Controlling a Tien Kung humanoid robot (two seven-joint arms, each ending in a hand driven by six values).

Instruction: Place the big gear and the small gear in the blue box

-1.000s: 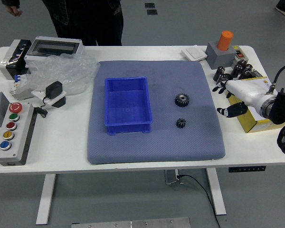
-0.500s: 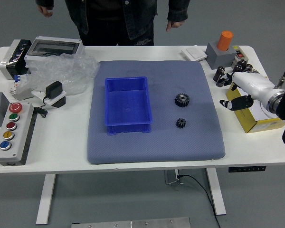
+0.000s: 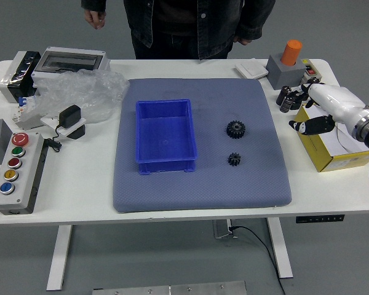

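I have my right robot hand (image 3: 293, 115) relaxed and unloaded, partly hiding the yellow box (image 3: 325, 158). Big gear (image 3: 235, 129) and small gear (image 3: 234, 160) lie right of the blue box (image 3: 166, 166); a person (image 3: 200, 21), cropped above, stands beyond.

Even light brightens the flat white surface (image 3: 80, 184); shadows look soft, and glints dot the crumpled clear plastic (image 3: 95, 92) at ten o'clock.

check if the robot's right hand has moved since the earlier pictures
Yes, the right hand moved up, farther from the gray mat.
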